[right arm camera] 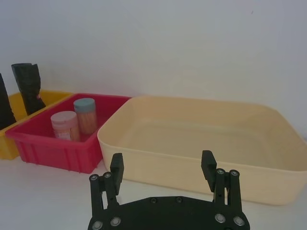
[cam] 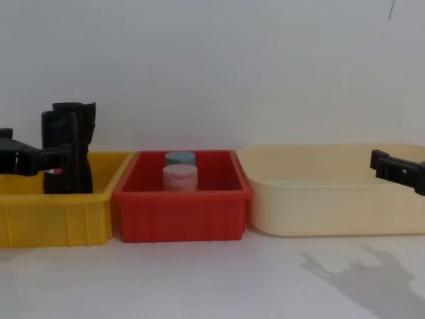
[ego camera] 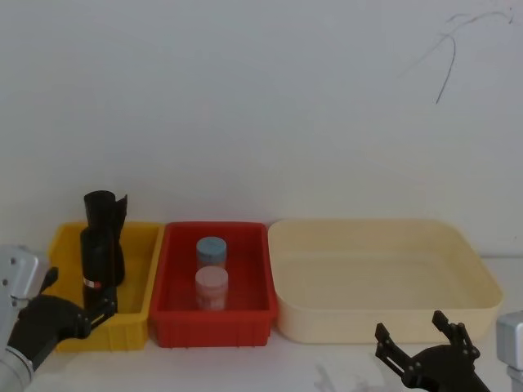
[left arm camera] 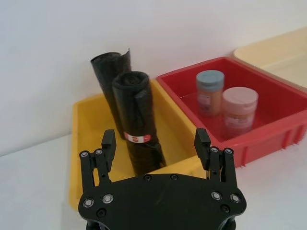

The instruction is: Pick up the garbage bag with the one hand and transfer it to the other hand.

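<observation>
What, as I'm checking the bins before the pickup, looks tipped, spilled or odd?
Nothing stands out. The garbage bag and the other black roll stand in the yellow bin; the blue jar and pink jar sit upright in the red bin. No spills.

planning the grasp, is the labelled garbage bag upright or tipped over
Upright: the garbage bag stands on end in the yellow bin, rounded top up, label band low.
</observation>
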